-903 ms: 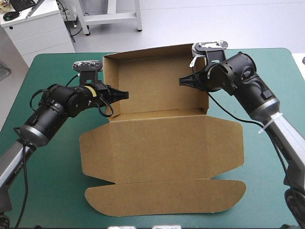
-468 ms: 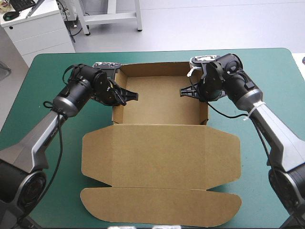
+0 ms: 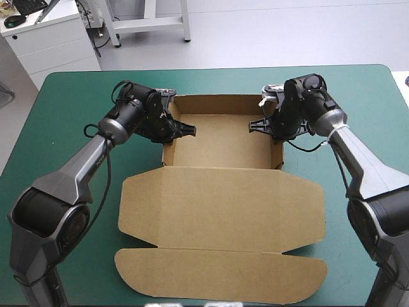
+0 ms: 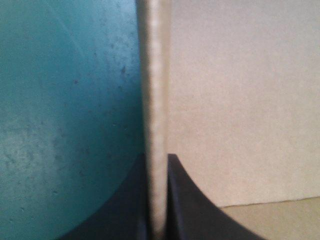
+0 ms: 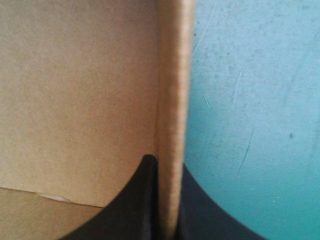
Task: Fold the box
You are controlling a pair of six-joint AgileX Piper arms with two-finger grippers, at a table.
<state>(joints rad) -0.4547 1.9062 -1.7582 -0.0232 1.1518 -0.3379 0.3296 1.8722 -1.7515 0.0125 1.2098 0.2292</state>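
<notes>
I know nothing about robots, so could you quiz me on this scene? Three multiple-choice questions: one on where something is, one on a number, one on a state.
1. Where does the left gripper grip the box?
A) its left side wall
B) its far wall
C) the front flap

2. How many grippers are clamped on the box?
A) none
B) one
C) two

3. How is the lid?
A) standing upright
B) flat on the teal-green table
C) folded over the box

Answers:
1 A: the left wrist view shows that wall's edge between the black fingers.
2 C: the right gripper pinches the right side wall likewise.
3 B: the high view shows it spread toward the near edge.
</notes>
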